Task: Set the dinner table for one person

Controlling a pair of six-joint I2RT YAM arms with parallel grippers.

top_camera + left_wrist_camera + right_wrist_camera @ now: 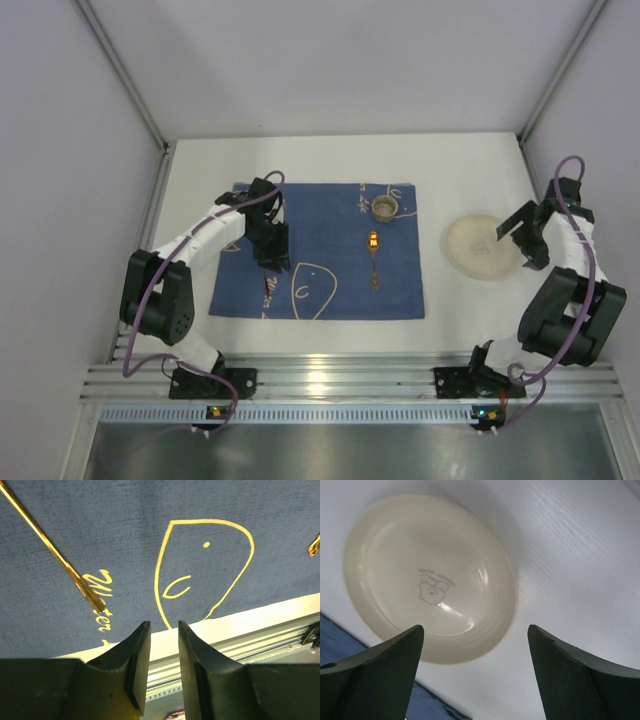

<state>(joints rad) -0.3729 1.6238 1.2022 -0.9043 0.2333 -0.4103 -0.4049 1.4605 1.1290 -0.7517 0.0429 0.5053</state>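
Note:
The white dinner table (pixel 460 160) carries a blue cloth (pixel 330 230) with line drawings. A thin gold piece of cutlery (pixel 268 287) lies on the cloth's left part; in the left wrist view it (pixel 55 555) lies flat, up and left of the fingers. My left gripper (pixel 272 250) hovers over it, jaws a little apart and empty (pixel 164 624). A gold spoon (pixel 373 255) and a small cup (pixel 385 208) sit on the cloth. A cream plate (pixel 478 247) lies on the bare table to the right. My right gripper (pixel 525 245) is wide open above the plate's edge (pixel 475 627), with the plate (pixel 430 575) below it.
The ribbed aluminium rail (pixel 320 385) runs along the near edge and shows in the left wrist view (pixel 280 630). Grey walls close the left, back and right sides. The cloth's corner (pixel 340 645) shows beside the plate.

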